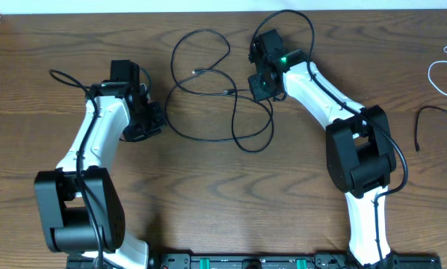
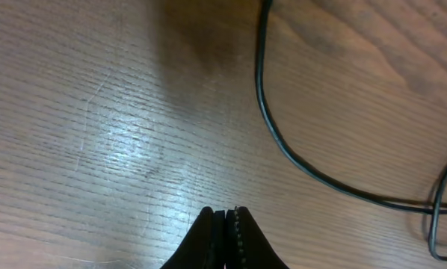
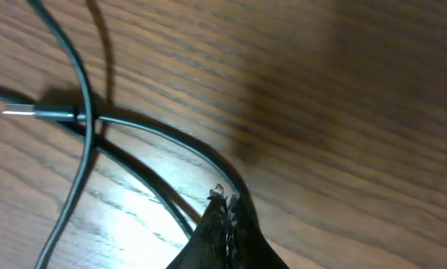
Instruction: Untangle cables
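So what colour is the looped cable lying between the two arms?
Black; the cable shows best in the overhead view.

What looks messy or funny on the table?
The looped black cable in the middle lies in rings that cross over each other, so it looks tangled. A white cable and a stray black cable lie apart from it at the right edge. Nothing looks spilled or broken.
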You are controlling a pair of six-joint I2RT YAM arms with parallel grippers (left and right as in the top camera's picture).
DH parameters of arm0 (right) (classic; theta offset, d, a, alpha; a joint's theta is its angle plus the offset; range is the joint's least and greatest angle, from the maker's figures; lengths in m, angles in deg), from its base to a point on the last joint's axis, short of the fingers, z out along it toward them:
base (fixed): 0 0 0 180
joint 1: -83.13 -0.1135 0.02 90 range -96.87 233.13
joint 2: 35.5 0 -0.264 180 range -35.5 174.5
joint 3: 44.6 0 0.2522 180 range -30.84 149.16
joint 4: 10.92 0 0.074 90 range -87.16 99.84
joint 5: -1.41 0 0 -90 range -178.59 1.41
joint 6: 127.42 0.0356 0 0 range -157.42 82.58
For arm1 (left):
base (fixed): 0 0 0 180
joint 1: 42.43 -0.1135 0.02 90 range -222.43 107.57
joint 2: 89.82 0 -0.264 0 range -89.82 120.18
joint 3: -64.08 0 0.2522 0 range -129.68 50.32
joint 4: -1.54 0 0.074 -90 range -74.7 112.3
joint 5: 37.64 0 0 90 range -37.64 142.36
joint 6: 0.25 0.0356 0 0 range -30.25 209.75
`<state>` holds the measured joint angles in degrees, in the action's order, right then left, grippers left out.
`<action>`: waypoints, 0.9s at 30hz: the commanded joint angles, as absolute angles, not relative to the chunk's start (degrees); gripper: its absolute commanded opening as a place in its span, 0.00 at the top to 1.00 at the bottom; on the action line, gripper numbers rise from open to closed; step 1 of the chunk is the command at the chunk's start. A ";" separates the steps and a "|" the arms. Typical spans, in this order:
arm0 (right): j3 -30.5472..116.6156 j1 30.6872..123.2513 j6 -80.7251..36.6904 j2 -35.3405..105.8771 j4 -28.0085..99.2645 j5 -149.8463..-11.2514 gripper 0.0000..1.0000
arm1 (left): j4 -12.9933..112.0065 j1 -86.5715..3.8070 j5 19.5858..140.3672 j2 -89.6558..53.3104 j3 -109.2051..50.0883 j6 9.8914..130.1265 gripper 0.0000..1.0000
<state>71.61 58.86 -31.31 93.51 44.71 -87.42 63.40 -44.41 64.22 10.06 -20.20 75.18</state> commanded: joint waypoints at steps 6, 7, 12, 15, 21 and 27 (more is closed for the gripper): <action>71.46 59.58 -30.13 94.97 44.03 -89.56 0.99 | 61.36 -44.32 62.27 10.86 -17.67 72.95 0.92; 71.46 59.58 -30.13 94.97 44.03 -89.56 0.99 | 61.08 -44.32 61.49 10.86 -16.97 72.07 0.92; 71.46 59.56 -30.15 94.97 44.25 -89.59 0.99 | 58.92 -44.32 60.44 10.86 -13.32 71.62 0.92; 71.46 59.56 -30.17 94.97 44.69 -89.59 0.99 | 57.63 -44.32 60.46 10.86 -11.29 71.38 0.92; 71.46 59.41 -30.19 94.97 45.50 -89.54 0.99 | 56.49 -44.32 60.90 10.86 -9.08 71.40 0.92; 71.46 58.64 -30.21 94.97 46.09 -89.54 0.99 | 55.88 -44.32 63.37 10.91 -9.01 71.42 0.92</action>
<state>71.61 59.23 -30.85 93.51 45.85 -88.65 56.07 -44.41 61.68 10.27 -9.28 71.72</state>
